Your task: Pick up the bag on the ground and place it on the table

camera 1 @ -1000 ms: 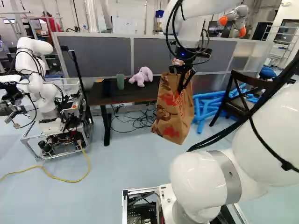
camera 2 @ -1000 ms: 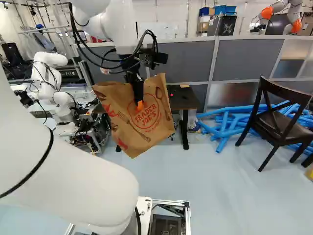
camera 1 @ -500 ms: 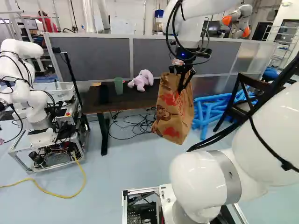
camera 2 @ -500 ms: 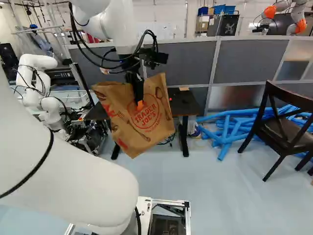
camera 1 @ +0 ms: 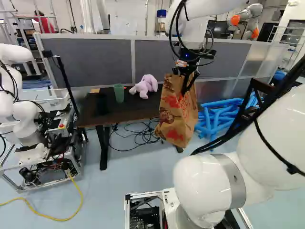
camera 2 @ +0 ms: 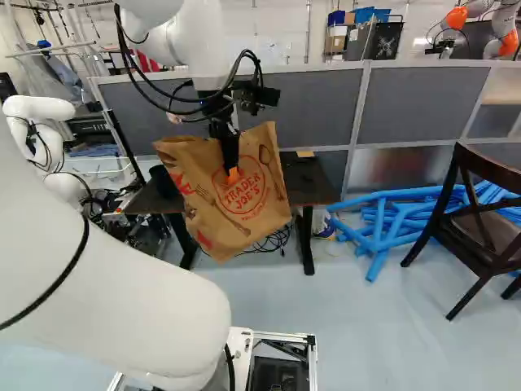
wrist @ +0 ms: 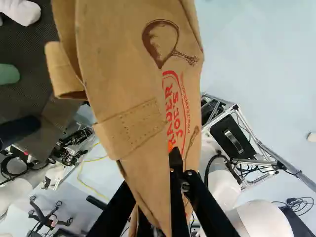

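Note:
In the right base view my gripper (camera 2: 231, 167) points down, shut on the upper side of the brown paper bag (camera 2: 244, 216). The left base view shows the bag (camera 1: 177, 114) hanging off the floor, slightly tilted, in front of the table's right part. The dark table (camera 1: 112, 110) stands beyond it, its top lower than the gripper. Seen from the wrist, the bag's paper (wrist: 128, 74) runs between the fingers of the gripper (wrist: 168, 197) and fills the space ahead of them.
A green cup (camera 1: 119, 93) and a pink plush toy (camera 1: 144, 86) are on the table. Cables (camera 1: 138, 136) lie beneath it. Blue tubes (camera 2: 391, 220) and a dark chair (camera 2: 480, 220) stand to the right. Another robot (camera 1: 24, 114) is at the left of the left base view.
The base has moved: the table looks nearer, and the chair has shifted rightward in the right base view. Arm and held bag keep their pose over the base's joint.

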